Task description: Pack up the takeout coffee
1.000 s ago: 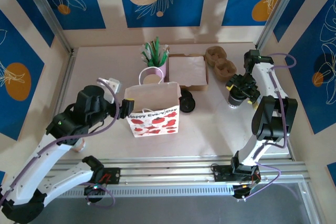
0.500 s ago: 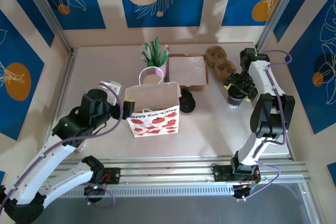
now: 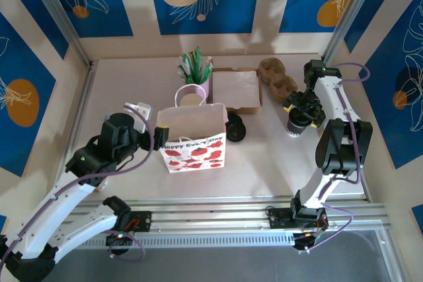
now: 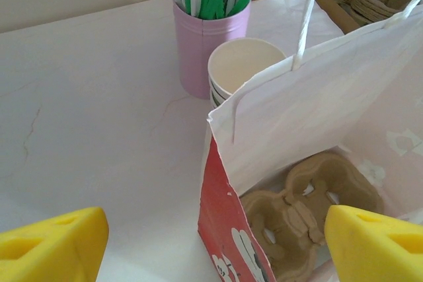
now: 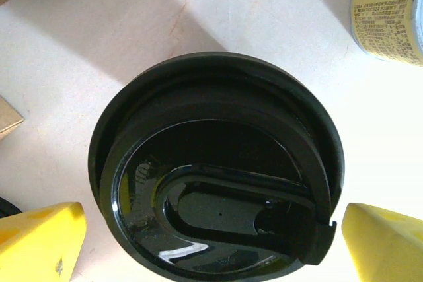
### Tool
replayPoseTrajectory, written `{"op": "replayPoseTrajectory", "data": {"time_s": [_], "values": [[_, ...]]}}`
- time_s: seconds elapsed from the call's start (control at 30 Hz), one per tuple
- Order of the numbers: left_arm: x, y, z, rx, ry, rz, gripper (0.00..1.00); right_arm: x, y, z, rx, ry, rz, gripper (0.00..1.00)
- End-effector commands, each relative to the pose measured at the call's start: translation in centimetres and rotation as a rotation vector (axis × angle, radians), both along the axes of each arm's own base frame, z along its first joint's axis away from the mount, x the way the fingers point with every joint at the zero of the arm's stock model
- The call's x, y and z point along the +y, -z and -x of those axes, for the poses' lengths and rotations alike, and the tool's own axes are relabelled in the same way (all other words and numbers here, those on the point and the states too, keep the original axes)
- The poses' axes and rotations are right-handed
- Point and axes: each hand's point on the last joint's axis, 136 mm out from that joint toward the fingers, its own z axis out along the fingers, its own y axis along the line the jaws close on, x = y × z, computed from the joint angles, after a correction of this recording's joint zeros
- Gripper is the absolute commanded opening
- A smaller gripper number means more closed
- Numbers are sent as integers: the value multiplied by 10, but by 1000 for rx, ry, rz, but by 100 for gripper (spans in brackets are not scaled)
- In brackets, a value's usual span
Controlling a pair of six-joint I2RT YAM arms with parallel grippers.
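**Paper bag at left, lidded cup at right**

The left gripper has its jaws spread wide. The side edge of the paper bag sits unclamped between its yellow fingers. A pulp cup carrier lies in the bag's bottom. Well to the right, the right gripper hangs fully spread over the black-lidded coffee cup, gripping nothing.
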Motion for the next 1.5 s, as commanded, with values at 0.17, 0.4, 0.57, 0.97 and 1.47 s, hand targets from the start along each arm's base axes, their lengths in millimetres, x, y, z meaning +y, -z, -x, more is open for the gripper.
{"op": "replayPoseTrajectory", "data": {"time_s": [0.17,0.4,0.57,0.97,1.47], "values": [[8,-2,-2,-35,-26,-10,85,-2,3,11,37,16,5,99],[12,-2,-2,-44,-38,-25,85,-4,9,15,63,11,22,99],[13,0,-2,-40,-39,-32,85,-5,10,18,70,14,28,99],[15,1,-2,-42,-48,-40,85,3,24,18,73,-8,-24,99],[19,-1,-2,-55,-61,-45,85,1,28,21,71,-7,-21,91]]}}
